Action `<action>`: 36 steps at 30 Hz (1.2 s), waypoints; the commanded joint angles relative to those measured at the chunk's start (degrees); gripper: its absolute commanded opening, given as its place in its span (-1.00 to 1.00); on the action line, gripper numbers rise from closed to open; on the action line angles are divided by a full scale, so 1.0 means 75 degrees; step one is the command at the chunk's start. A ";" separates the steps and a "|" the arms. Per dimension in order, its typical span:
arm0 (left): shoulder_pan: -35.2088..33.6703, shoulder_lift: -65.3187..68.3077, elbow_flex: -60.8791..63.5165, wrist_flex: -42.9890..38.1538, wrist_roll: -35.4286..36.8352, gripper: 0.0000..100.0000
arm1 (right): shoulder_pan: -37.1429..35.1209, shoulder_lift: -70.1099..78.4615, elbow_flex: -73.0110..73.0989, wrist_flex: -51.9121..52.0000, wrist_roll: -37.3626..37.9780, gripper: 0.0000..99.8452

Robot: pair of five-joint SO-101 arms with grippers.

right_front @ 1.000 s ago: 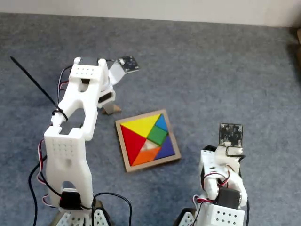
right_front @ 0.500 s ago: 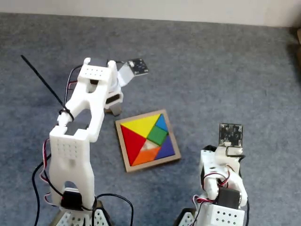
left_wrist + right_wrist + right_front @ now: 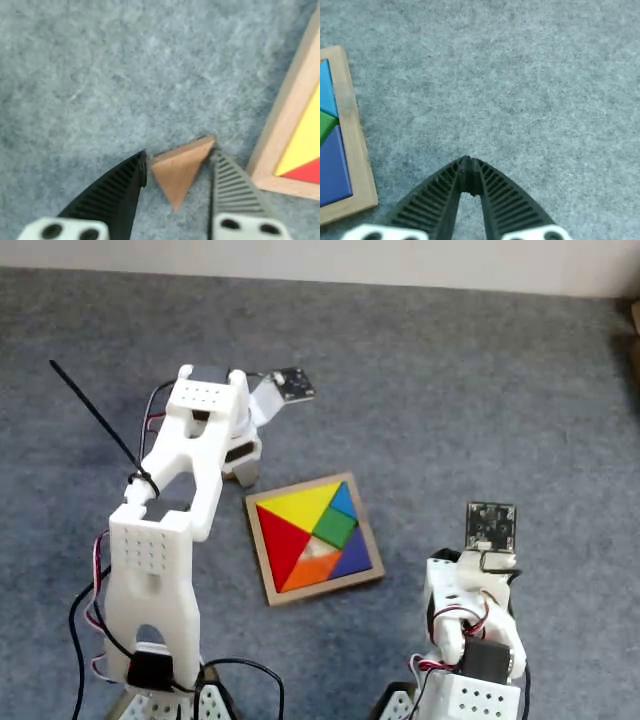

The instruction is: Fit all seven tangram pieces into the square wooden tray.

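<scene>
Currently, left fingers [image 3: 120,185] are closing around one wooden triangle [image 3: 177,170], right fingers [image 3: 445,195] closed empty, six pieces [image 3: 283,540] in tray [image 3: 258,550].

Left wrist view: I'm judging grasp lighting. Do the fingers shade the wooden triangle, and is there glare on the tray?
Left wrist view: the wooden triangle is evenly lit between the fingers, with only thin dark shadow at its corners; the tray rim shows no glare. High view: no hard shadow crosses the tray.
</scene>
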 commanded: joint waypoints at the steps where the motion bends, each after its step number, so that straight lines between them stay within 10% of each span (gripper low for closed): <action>1: -0.0064 0.0029 -0.0158 -0.0035 -0.0059 -0.79 | 0.0088 -0.0053 0.1084 -0.0123 -0.0035 -0.99; 22: 0.0721 -0.0158 -0.3393 0.3001 0.1090 -0.90 | 0.0100 -0.0053 0.1084 -0.0135 -0.0035 -0.99; 36: 0.3206 -0.4366 0.1330 0.2942 0.1336 -0.90 | 0.0100 -0.0053 0.1084 -0.0135 -0.0035 -0.99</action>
